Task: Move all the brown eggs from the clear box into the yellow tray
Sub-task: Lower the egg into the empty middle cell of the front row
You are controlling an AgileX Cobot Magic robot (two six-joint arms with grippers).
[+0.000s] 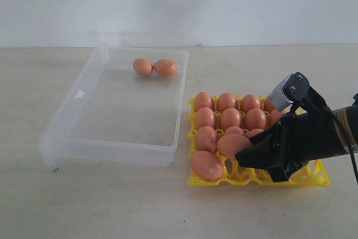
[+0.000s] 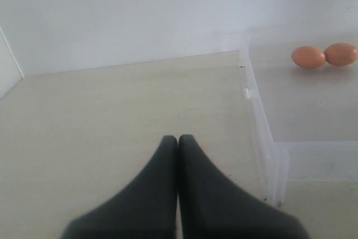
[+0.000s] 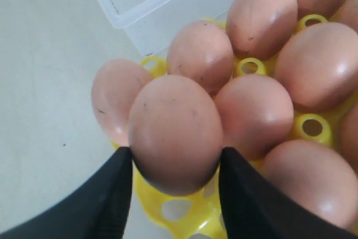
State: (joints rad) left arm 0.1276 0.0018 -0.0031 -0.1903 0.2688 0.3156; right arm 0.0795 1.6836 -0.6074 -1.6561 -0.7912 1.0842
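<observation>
From across the table (image 1: pixel 112 211), the clear box (image 1: pixel 112 149) lies wide and shallow. Only two brown eggs (image 1: pixel 142 66) are in it, touching each other at its 12 o'clock end. The yellow tray (image 1: pixel 229 181) sits just beside the box at its 4 o'clock, nearly full. The right gripper (image 1: pixel 246 155) reaches in from 3 o'clock and clamps one egg (image 1: pixel 232 145) over the tray's 6 o'clock row. That egg is next to the corner egg (image 1: pixel 207 165), which lies tilted in its cup. I'd say the egg is held low so it can settle into a cup rather than drop. The arm hides the cups towards 5 o'clock, so the free room there is unclear.

The left wrist view shows the left gripper (image 2: pixel 178 138) with its fingers pressed together on nothing. It hangs over bare table outside the box wall, clear of the work, and the two eggs lie beyond that wall.

In the right wrist view the fingers (image 3: pixel 106 200) sit on either side of the held egg's fat middle. Neighbouring eggs crowd it closely, so room to open looks tight. The tray's outer edge is the free side.
</observation>
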